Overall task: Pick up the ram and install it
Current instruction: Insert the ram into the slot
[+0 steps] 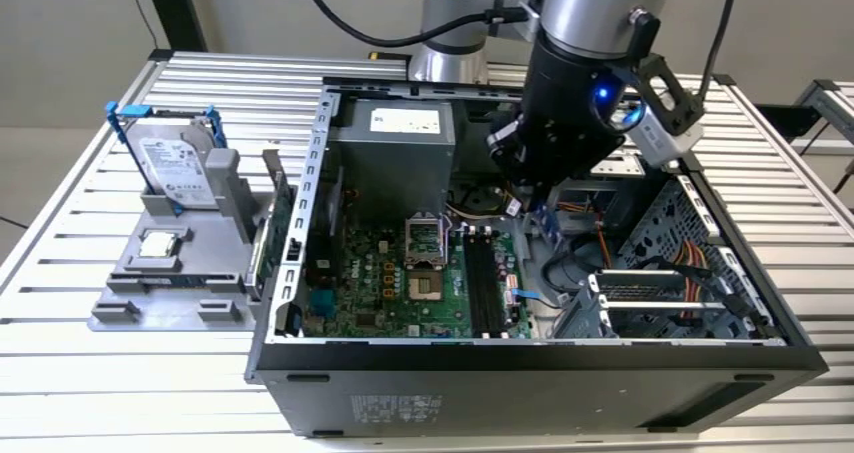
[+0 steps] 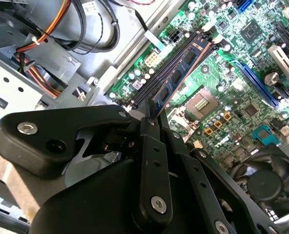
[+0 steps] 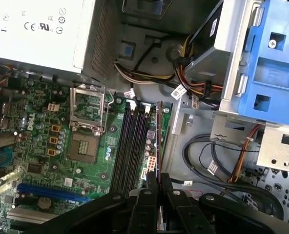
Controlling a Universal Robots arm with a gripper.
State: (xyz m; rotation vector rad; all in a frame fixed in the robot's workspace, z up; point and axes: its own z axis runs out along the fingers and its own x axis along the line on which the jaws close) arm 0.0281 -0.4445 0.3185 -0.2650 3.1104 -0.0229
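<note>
Inside the open case (image 1: 561,343), your jaws grip the ram (image 2: 176,78) over its slot (image 3: 134,141); any tilt risks jamming the contacts.

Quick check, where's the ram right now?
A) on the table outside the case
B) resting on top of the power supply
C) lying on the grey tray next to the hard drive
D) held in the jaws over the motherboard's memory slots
D: in both wrist views the gripper is shut on the ram, which stands on edge in line with the black memory slots of the motherboard.
</note>
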